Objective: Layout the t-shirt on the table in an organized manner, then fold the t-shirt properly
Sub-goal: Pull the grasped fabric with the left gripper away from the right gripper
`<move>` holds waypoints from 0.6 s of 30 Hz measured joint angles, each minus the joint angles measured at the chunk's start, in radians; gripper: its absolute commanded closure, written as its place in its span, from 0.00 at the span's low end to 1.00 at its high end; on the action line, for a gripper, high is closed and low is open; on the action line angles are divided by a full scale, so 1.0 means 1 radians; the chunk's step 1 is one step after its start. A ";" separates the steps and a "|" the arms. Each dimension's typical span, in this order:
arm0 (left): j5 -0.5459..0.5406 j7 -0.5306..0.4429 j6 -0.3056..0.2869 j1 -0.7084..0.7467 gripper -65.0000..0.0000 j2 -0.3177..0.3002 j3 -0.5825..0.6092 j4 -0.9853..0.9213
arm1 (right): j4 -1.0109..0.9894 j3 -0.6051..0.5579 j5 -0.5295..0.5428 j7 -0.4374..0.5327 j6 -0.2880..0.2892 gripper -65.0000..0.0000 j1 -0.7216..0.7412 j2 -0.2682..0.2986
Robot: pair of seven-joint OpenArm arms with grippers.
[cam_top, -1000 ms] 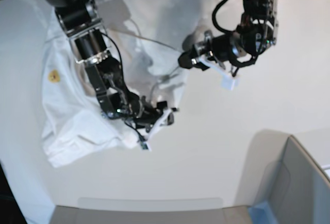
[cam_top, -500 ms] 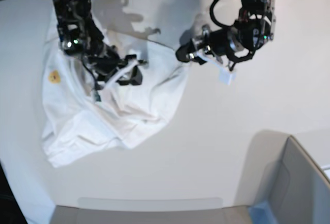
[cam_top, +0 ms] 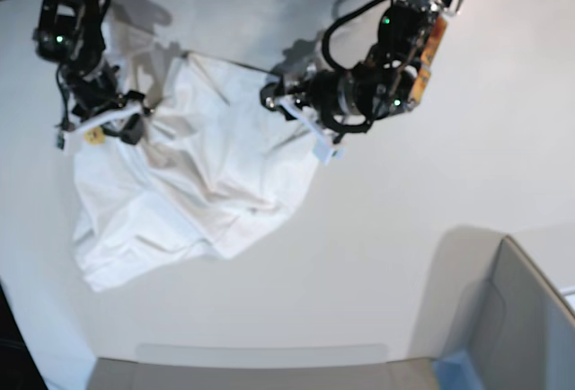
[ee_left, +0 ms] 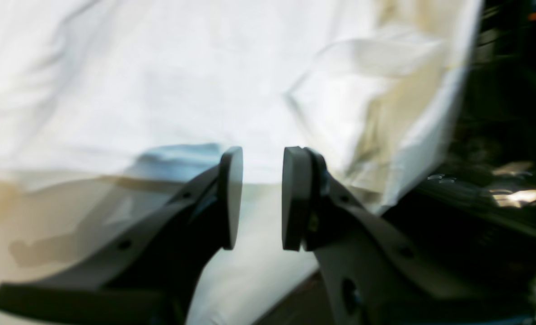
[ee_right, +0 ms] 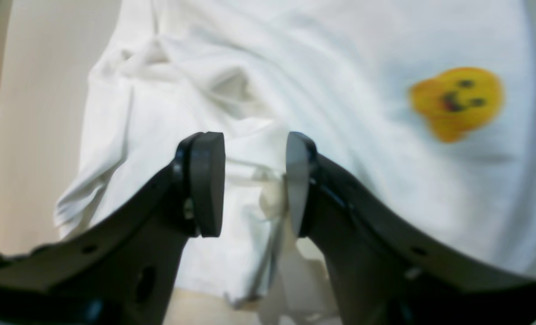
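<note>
Table (cam_top: 422, 192) was mostly bare. Shirt (cam_top: 207, 174) lay crumpled on its left half in the base view, creased, edges bunched, nothing folded. You hadn't finished the layout; flattening and all folds were left, I'd judge. Yellow label (ee_right: 457, 101) showed face-up near the shirt's edge. Your left tool (ee_left: 261, 198) hovered over the shirt's far edge, jaws parted, nothing between them. Your right tool (ee_right: 254, 185) sat above a wrinkled ridge by the label, jaws apart, cloth seen in the gap but no pinch I could confirm.
</note>
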 measured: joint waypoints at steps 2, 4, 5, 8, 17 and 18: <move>0.060 -0.004 0.000 -0.014 0.74 0.005 0.005 -0.045 | 0.000 0.048 -0.002 0.003 -0.006 0.65 -0.007 0.003; 0.079 -0.040 -0.009 -0.017 0.74 0.004 0.006 -0.104 | 0.001 0.087 -0.003 0.003 -0.003 0.65 -0.019 0.003; 0.072 -0.050 -0.015 -0.024 0.74 -0.001 0.006 -0.123 | 0.001 0.098 -0.003 0.002 -0.005 0.65 -0.023 0.002; 0.071 -0.107 -0.030 -0.062 0.74 0.002 0.001 -0.230 | 0.002 0.141 0.009 0.004 0.002 0.65 -0.035 -0.001; 0.314 -0.463 -0.062 -0.245 0.74 -0.063 0.002 -0.556 | 0.002 0.212 0.002 0.000 -0.003 0.65 -0.077 -0.003; 0.389 -0.499 -0.043 -0.279 0.74 -0.075 0.002 -0.621 | 0.002 0.214 0.001 0.000 -0.003 0.65 -0.082 -0.003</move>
